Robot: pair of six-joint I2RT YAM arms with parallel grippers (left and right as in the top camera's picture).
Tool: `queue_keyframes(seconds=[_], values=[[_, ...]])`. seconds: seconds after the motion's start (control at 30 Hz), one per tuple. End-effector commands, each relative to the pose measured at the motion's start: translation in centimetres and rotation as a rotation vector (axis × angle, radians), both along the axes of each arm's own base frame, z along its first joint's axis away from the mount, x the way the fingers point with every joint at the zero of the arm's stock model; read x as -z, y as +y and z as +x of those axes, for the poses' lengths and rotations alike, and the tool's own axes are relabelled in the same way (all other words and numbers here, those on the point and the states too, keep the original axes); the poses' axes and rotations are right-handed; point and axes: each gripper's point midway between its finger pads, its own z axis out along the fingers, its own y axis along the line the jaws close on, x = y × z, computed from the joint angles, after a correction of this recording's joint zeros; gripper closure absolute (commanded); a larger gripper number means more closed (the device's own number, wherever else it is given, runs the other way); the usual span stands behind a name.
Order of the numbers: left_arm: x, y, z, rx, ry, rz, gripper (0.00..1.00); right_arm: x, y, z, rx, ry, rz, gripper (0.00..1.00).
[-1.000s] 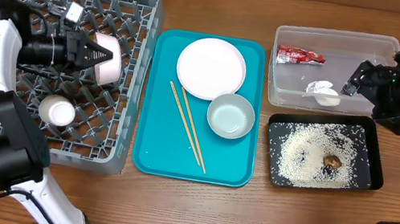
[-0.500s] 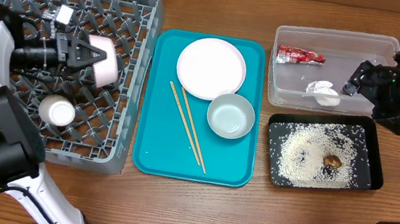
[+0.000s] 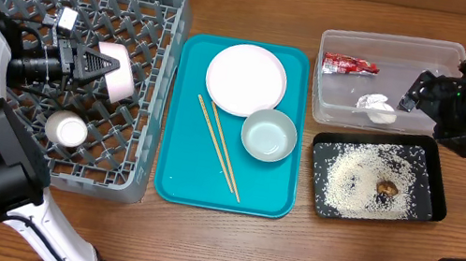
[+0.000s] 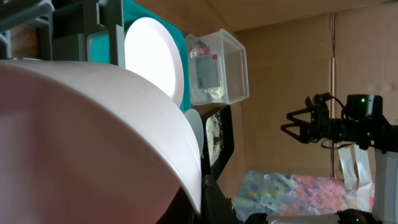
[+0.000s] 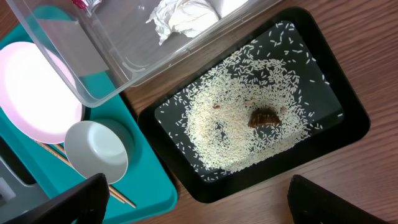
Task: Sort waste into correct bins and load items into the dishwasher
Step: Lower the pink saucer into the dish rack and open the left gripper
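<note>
Large square grey plastic dish rack (image 3: 153, 13), left end of table (image 3: 196, 238). It holds:
- pinkish-white round bowl (image 3: 122, 76), tilted on its side near the rack's centre. The left gripper (image 3: 98, 65) has its jaws clenched on the bowl's rim.
- small white cup (image 3: 69, 130), toward the rack's near edge.

Teal rectangular serving tray (image 3: 179, 169), table centre. It carries:
- round white plate (image 3: 246, 79)
- pale greenish-white bowl (image 3: 268, 135)
- thin wooden chopsticks (image 3: 219, 145)

Clear rectangular plastic tub (image 3: 343, 97), far right corner. It contains:
- red shiny snack wrapper (image 3: 350, 65)
- crumpled white tissue (image 3: 378, 105)

Black rectangular plastic tray (image 3: 432, 173), just nearer than the tub. It contains:
- loose white rice grains (image 3: 353, 179)
- small dark-brown food scrap (image 3: 387, 187)

Right gripper (image 3: 417, 91), over the tub's right end. Its jaws are released wide and hold nothing.
</note>
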Motion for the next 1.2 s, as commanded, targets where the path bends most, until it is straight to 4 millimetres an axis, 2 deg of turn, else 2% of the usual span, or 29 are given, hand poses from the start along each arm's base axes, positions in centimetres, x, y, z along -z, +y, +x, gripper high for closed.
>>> queue_keyframes(seconds=[0.0,0.33,0.8,1.0,1.17], values=[[0.0,0.1,0.4,0.005,-0.036,-0.010,0.96,-0.6,0.1,-0.1,0.000,-0.022,0.003,0.06],[-0.7,-0.3,1.0,0.001,-0.078,-0.042,0.96,-0.6,0.1,-0.1,0.000,-0.021,0.003,0.07],[0.0,-0.1,1.2,0.009,-0.091,-0.011,0.96,-0.6,0.1,-0.2,0.000,-0.017,0.004,0.07],[1.4,0.2,0.7,0.026,-0.059,0.051,0.96,-0.6,0.1,-0.2,0.000,-0.014,0.004,0.07],[3.6,1.6,-0.5,0.031,0.049,0.158,0.95,-0.6,0.1,-0.3,0.000,-0.014,0.004,0.07]])
